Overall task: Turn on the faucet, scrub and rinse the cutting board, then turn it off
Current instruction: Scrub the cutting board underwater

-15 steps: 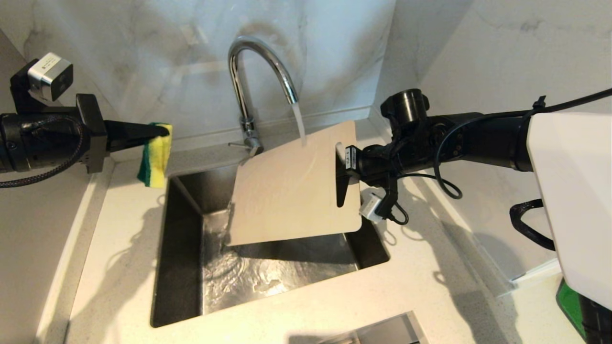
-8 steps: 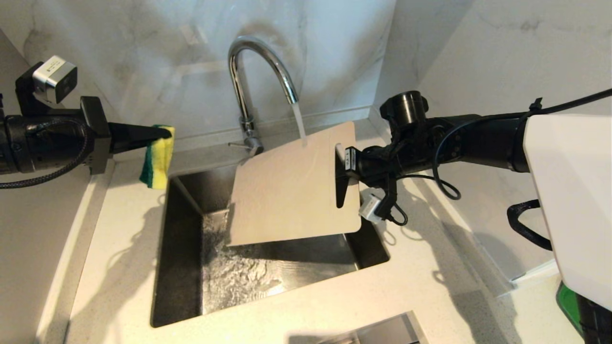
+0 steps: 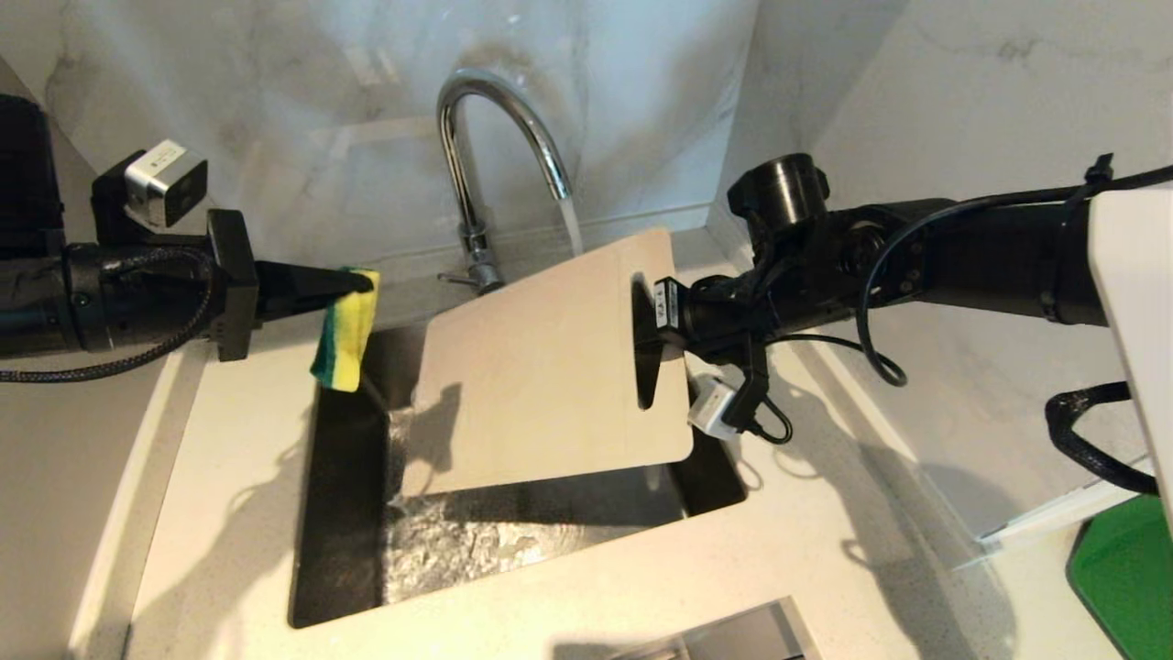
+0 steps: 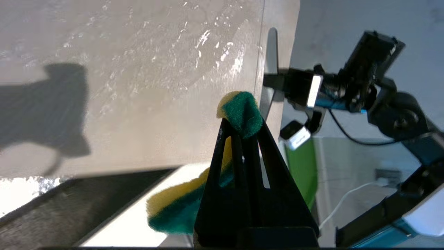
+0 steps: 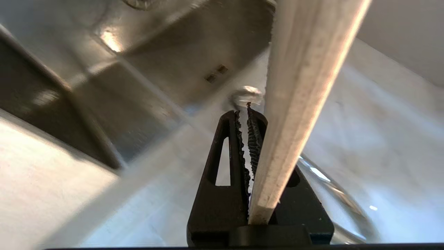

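Note:
The chrome faucet is running, and its stream drops at the far edge of the cutting board. The beige board hangs tilted over the sink, left end lowest, and water runs off that corner. My right gripper is shut on the board's right end by the handle cutout. From the right wrist the board's edge sits between the right gripper's fingers. My left gripper is shut on a yellow-green sponge, just left of the board. From the left wrist the sponge faces the wet board.
The faucet's thin lever sticks out left at its base. Pale counter rings the sink, with marble walls behind and to the right. A green object lies at the lower right, and a metal piece shows at the near edge.
My left gripper has carried the sponge to the right, up to the sink's left edge near the board. The board has swung left and its left end has risen.

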Robot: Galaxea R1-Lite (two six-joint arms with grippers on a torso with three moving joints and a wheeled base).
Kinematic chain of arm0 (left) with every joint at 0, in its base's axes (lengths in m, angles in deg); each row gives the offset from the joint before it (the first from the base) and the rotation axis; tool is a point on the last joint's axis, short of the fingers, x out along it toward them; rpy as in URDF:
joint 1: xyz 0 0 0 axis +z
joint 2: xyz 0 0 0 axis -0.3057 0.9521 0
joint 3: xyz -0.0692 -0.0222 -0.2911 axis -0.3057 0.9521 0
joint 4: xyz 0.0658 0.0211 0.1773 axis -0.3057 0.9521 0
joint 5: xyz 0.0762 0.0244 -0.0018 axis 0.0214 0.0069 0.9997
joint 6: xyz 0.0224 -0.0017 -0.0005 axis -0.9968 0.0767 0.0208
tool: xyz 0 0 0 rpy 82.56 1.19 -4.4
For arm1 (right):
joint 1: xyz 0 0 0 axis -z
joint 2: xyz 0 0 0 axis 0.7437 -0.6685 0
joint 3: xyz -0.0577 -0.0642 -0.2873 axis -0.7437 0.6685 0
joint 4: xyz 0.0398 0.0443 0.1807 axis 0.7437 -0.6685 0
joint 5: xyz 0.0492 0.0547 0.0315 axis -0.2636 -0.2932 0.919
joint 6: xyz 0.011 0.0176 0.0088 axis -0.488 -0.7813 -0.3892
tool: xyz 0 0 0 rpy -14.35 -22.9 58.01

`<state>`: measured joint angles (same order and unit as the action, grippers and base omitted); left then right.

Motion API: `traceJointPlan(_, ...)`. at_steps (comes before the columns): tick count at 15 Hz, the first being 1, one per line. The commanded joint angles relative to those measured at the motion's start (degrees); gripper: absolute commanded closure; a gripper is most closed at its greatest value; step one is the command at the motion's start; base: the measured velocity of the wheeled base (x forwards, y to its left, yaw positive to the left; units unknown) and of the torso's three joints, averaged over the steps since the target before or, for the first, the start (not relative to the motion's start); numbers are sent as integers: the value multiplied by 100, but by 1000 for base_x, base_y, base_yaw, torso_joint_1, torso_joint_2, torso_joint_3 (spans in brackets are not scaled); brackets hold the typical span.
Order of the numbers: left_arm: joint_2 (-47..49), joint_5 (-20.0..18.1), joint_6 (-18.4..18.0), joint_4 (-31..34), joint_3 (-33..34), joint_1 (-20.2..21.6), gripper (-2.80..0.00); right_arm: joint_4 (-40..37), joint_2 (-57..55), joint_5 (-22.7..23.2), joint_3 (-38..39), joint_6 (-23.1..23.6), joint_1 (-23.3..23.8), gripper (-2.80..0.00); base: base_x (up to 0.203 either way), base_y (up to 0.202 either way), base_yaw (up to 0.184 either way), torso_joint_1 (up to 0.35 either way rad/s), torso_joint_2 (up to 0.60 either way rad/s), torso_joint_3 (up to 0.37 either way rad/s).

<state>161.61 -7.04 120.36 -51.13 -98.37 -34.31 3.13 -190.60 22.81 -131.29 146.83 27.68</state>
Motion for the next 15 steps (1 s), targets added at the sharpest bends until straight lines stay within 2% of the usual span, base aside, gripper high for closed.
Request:
traceJointPlan(1,217,-18,155,7,-300,-124,0,-16,388,19,177,87,-53,0,0,0,0,0,0,0)
traceJointPlan(5,746,64,272,326,-1000,-460,0,56,876,125,873,87,-69,0,0,0,0,0,0,0)
traceJointPlan(9,1376,558,276,498,-1620,-994,0,243,1054,151,1191,87,-322,0,0,0,0,0,0,0)
traceJointPlan(13,1872,817,270,538,-2108,-1299,0,289,1151,160,1373,87,-384,0,0,0,0,0,0,0)
traceJointPlan(15,2131,1015,269,533,-2342,-1428,0,600,1216,160,1626,87,-389,0,0,0,0,0,0,0)
